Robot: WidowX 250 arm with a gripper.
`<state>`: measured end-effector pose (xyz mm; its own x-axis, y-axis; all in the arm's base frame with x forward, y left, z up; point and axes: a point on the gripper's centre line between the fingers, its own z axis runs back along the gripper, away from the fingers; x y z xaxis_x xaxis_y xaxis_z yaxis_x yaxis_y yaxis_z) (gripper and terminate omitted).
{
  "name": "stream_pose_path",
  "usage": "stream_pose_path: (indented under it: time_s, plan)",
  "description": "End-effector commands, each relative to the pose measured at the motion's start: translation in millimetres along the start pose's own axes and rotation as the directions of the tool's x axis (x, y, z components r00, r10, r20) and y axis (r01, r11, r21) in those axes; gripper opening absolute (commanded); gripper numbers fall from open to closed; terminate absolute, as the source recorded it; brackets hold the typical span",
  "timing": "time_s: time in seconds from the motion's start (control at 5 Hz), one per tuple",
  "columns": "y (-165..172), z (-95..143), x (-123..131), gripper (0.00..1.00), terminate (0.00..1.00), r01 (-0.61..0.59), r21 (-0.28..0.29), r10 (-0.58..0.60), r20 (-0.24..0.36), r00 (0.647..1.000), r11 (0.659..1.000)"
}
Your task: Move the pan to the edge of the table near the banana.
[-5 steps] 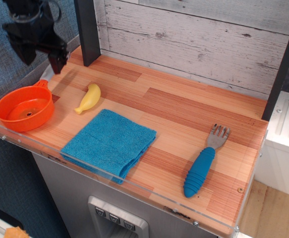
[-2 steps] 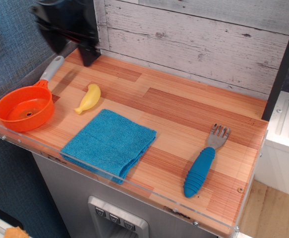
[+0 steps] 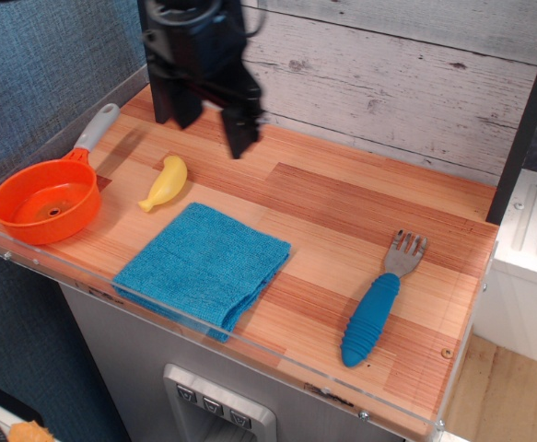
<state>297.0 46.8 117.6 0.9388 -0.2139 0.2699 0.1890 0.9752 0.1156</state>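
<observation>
The round orange plastic pan (image 3: 45,209) sits at the striped wooden worktop's (image 3: 360,221) front-left corner — handle toward the back edge — leftward and forward of the black gripper's (image 3: 210,125) spread, empty fingers (image 3: 240,132), just left of the yellow toy banana (image 3: 165,181).

Black blocky gripper (image 3: 211,124), 2 dark tapered fingers (image 3: 242,129), matte housing
</observation>
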Motion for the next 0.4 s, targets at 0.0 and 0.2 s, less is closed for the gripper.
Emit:
stream_pose_path:
  time_s: [0.0, 0.2]
  plan:
    - [-37, 41, -31, 1.0, 0.0, 0.056, -0.038, -0.056, 0.008, 0.998, 0.998]
    - [-64, 43, -33, 1.0, 0.0, 0.169, -0.104, -0.168, 0.019, 0.986, 0.98]
